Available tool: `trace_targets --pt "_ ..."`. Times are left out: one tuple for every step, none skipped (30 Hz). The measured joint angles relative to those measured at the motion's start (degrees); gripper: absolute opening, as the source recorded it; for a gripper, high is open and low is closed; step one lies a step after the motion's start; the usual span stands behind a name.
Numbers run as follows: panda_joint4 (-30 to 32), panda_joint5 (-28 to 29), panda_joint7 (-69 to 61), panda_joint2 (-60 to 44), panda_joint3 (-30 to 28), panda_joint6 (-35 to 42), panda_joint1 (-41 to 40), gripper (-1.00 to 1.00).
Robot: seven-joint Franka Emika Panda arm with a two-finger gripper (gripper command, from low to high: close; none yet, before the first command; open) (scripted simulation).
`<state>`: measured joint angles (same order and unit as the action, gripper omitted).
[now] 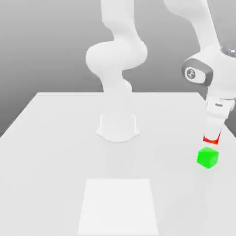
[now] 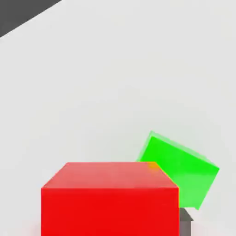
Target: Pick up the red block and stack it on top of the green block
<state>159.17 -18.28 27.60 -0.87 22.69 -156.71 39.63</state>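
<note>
- At the pincer (image 1: pixel 212 139): closed to a narrow gap on the red block (image 1: pixel 211 142), gripping by opposite sides, with no sign of slipping.
- Inside that grip: carrying the red block clear of the worktop (image 1: pixel 60 152), upright or close to it, as far as can be judged from the exterior view.
- Step in hand, by the look of it: bringing the red block over for stacking; past picking up, not yet at placing.
- Just below the pincer: close to the green block (image 1: pixel 208 157), but apart from it by a small gap in the exterior view.
- In the hand view: partly covering the green block with the red one, yet leaving a good part of it exposed to one side; likely in need of a sideways correction before lowering.
- Also turned at an angle to the green block; perhaps worth rotating a little at the wrist to match edges, for a steadier stack.
- Next: centre over the green block, lower gently to contact, then open and lift straight up.
- Main risk: coming down off-centre, so catching an edge and nudging the green block aside, or tipping the red one on release.
- Farther off from the pincer, across the worktop: well away from the white panel (image 1: pixel 118 207) and the arm's base (image 1: pixel 118 129), so unlikely to meet either.
</note>
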Motion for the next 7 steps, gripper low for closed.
trace_targets --pt "0.0 0.1 0.1 -0.5 0.0 -0.4 -0.1 -1.00" --pt "0.0 0.2 0.2 -1.1 0.0 -0.8 -0.2 -1.00" --pt "0.0 0.5 0.3 -1.6 0.1 -1.2 -0.4 -1.00" --pt "0.0 1.0 0.7 -2.1 0.1 -1.6 -0.5 -1.00" --pt "0.0 1.5 1.0 -2.6 0.0 -2.0 -0.5 -1.00" --pt "0.0 2.1 1.5 -3.1 -0.2 -2.4 -0.5 -1.00" --pt "0.0 2.8 2.0 -3.5 -0.4 -2.8 -0.4 -1.00"
